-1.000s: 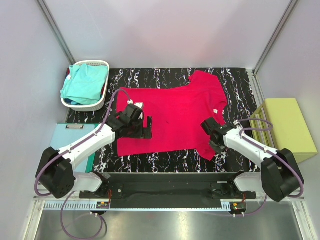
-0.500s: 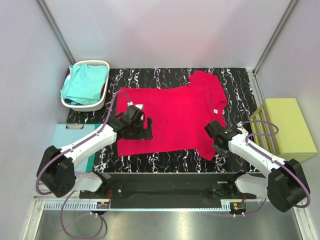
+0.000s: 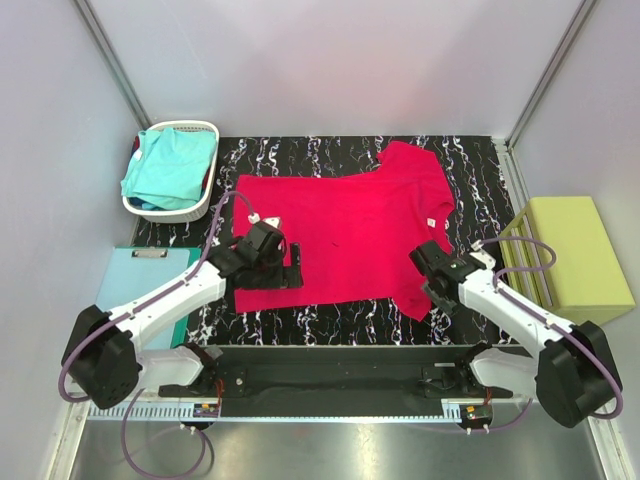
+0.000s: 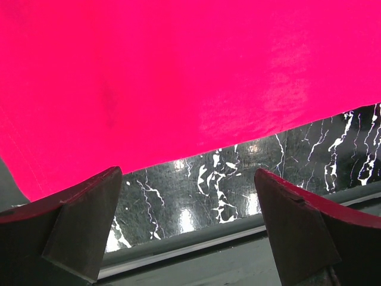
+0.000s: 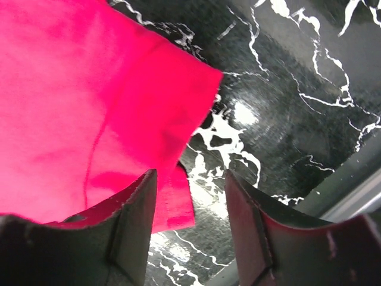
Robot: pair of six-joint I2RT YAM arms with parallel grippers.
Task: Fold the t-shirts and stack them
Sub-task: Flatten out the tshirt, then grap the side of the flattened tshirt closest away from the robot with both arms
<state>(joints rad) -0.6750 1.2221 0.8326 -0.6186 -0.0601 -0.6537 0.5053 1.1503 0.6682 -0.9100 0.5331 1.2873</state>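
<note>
Crimson t-shirt (image 3: pixel 350 235) lies flat; left hand (image 4: pixel 187 174) and right hand (image 5: pixel 190 174), both apart, hover where its near edge meets marbled tabletop (image 3: pixel 330 320).

The black, white-veined tabletop (image 3: pixel 470 160) is carrying a crimson-red t-shirt (image 3: pixel 350 235), which is lying spread flat across its middle, the straight hem facing left and the sleeves and collar facing right. Bare marbled surface is showing in a strip along the far side and another along the near side. A white basket (image 3: pixel 205 128) is sitting at the far left corner. A light-blue mat (image 3: pixel 135 275) is lying by the left edge, and a yellow-green block (image 3: pixel 575 255) is resting just beyond the right edge.
</note>
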